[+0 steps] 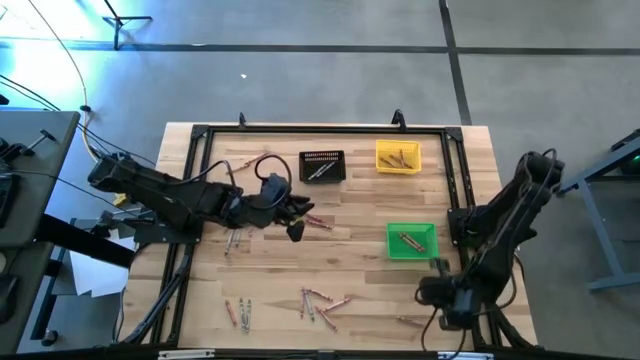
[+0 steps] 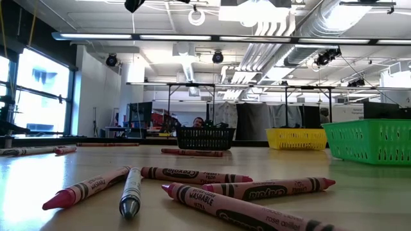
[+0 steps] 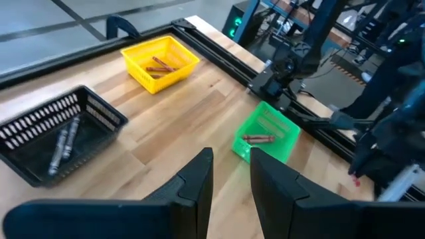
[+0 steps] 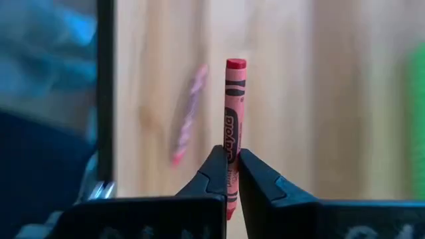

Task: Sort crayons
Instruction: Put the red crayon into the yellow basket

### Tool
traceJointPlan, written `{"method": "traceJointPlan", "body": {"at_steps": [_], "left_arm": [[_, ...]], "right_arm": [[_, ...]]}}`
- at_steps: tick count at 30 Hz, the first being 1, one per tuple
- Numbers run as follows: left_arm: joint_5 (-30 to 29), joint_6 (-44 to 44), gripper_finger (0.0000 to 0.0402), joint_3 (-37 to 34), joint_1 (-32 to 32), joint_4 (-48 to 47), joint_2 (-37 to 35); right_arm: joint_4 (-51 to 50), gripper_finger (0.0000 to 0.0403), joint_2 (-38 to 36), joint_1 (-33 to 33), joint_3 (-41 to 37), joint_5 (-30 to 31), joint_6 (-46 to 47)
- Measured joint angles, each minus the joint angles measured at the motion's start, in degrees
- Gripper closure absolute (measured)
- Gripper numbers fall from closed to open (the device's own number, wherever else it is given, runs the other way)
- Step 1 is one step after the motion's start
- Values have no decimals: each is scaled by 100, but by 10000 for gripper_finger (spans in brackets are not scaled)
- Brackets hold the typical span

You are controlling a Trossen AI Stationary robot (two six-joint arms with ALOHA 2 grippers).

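Observation:
Several reddish and grey crayons lie flat on the wooden table: a cluster near the front (image 1: 318,302), a pair at front left (image 1: 240,312), and a few at the centre (image 1: 318,222). The front cluster also shows in the low view (image 2: 192,174). My left gripper (image 1: 297,232) hovers over the table's centre, open and empty (image 3: 231,174). My right gripper (image 1: 432,290) is at the front right, near the green bin (image 1: 412,240), shut on a red crayon (image 4: 234,106). My right gripper pinches the red crayon between its two fingertips (image 4: 216,166), on the wrapper (image 4: 232,143) below the crayon's middle. The crayon lies across the fingers. It sticks out on both sides of them, and its ends are clear of the table.
A black bin (image 1: 322,166) with grey crayons and a yellow bin (image 1: 398,157) with orange-brown ones stand at the back. The green bin holds reddish crayons (image 3: 259,139). A black metal frame (image 1: 455,170) runs round the table. A loose pink crayon (image 4: 187,113) lies below the right gripper.

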Motion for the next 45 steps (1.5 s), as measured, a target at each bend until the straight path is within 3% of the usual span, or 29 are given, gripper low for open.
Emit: {"method": "traceJointPlan", "body": {"at_steps": [4, 7, 12, 18, 22, 26, 30, 35, 45], "left_arm": [[0, 208, 316, 0, 256, 0, 0], [0, 459, 316, 0, 541, 2, 0], [57, 930, 316, 0, 1127, 80, 0], [640, 1639, 316, 0, 1869, 347, 0], [1013, 2030, 316, 0, 2318, 348, 0], [1299, 2382, 316, 0, 2701, 349, 0], [1560, 2739, 316, 0, 3033, 344, 0], [1723, 2992, 316, 0, 3331, 341, 0], [1729, 3001, 316, 0, 3806, 337, 0]], "right_arm": [[-701, 400, -396, -404, 0, 785, -73], [-1406, 400, -638, -979, 0, 1051, -298], [-1776, 396, -1049, -2454, 0, 1086, -1701], [-1276, 396, -1378, -4603, 0, 1019, -3855], [-518, 395, -1357, -6128, 0, 598, -4920], [457, 395, -1238, -7460, 0, 416, -5605], [901, 395, -1112, -8514, 0, 140, -5652], [843, 395, -818, -9277, 0, -448, -5652], [923, 369, 274, -9993, 0, -477, -5775]]}}
